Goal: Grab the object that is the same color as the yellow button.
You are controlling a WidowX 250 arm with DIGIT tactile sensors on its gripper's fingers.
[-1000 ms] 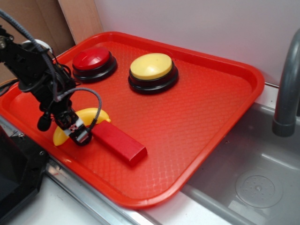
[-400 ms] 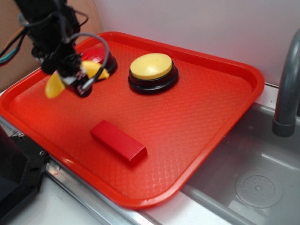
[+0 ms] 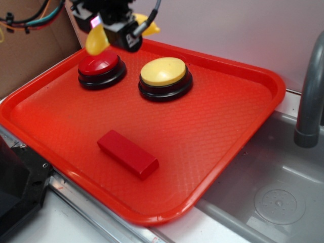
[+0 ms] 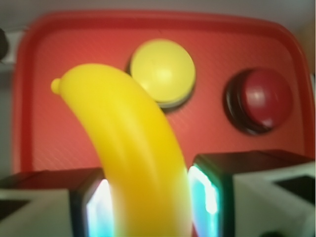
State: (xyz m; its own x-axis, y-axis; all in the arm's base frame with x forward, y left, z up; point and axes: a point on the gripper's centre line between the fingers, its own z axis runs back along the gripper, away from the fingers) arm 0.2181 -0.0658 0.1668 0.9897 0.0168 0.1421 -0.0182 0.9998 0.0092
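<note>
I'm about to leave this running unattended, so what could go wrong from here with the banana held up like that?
The banana is glossy and curved, and the gripper pinches it around its middle, so it might slip or swivel between the fingers. If it drops, it would probably land on the red button or the yellow button below and bounce across the tray.

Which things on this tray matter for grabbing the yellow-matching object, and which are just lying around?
Part of the job:
- toy banana, lifted clear of the tray, clamped in the gripper
- yellow button, the color reference

Just lying about:
- red button
- red block
- red tray holding them
- sink and grey faucet pipe
</note>
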